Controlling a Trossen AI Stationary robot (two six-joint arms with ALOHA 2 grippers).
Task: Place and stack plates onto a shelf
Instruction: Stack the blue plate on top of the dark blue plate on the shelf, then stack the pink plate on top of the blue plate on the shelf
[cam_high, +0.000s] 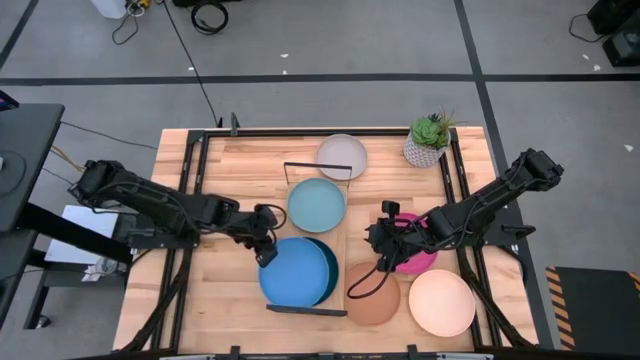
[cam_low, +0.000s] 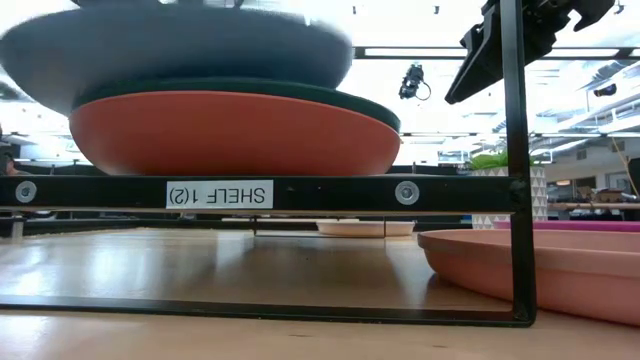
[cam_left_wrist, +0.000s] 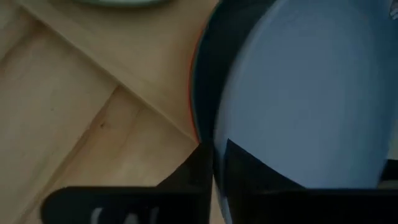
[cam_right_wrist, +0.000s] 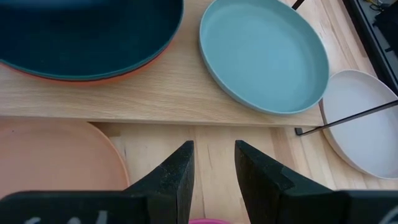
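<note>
Currently a bright blue plate (cam_high: 293, 272), matte and round, tops a stack on the shelf (cam_high: 318, 240), overhanging the dark teal plate (cam_high: 329, 270) beneath. Left gripper (cam_high: 264, 252) pinches its near rim. Releasing off-centre could let it slide. Right gripper (cam_right_wrist: 213, 171), slightly parted and empty, hovers above a magenta plate (cam_high: 420, 260).

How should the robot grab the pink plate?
Probably by the rim. The magenta plate lies flat on the tabletop, partly under the right gripper, so one finger inside the raised edge and one outside, coming down from above, seems best.
</note>
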